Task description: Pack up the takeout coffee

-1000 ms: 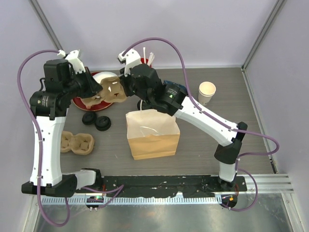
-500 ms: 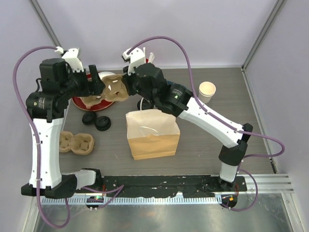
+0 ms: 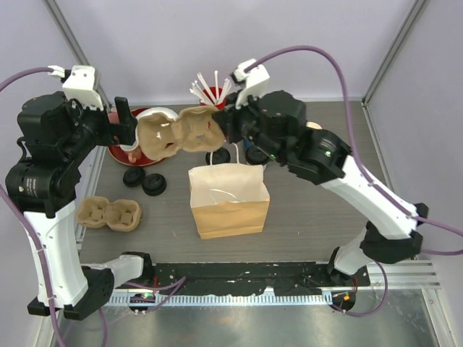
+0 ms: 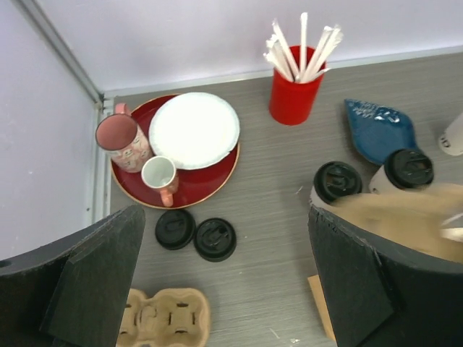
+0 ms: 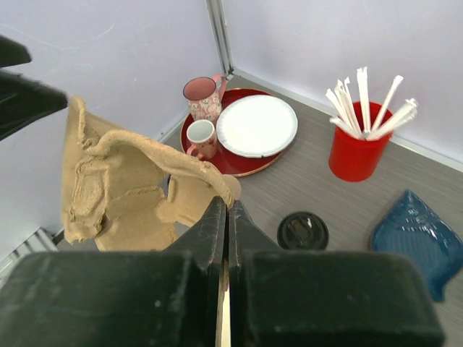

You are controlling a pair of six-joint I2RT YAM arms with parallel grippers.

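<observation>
Two takeout coffee cups with black lids stand side by side on the table, one (image 4: 337, 181) left of the other (image 4: 409, 168); one lid (image 5: 302, 230) also shows in the right wrist view. My right gripper (image 5: 230, 202) is shut on the edge of a brown cardboard cup carrier (image 3: 177, 131), holding it in the air above the table. My left gripper (image 4: 224, 289) is open and empty, just left of the carrier (image 4: 405, 213). The brown paper bag (image 3: 228, 199) stands open in the middle.
A red tray (image 4: 210, 181) carries a white plate (image 4: 194, 130), a pink mug (image 4: 119, 141) and a small cup (image 4: 160, 173). Two loose black lids (image 4: 195, 235) and a second carrier (image 4: 163, 318) lie near left. A red straw holder (image 4: 293, 94) and blue dish (image 4: 380, 129) sit behind.
My left gripper opened, let go of the carrier and drew back to the left. My right gripper lifted the carrier up and to the right. Both arms rose.
</observation>
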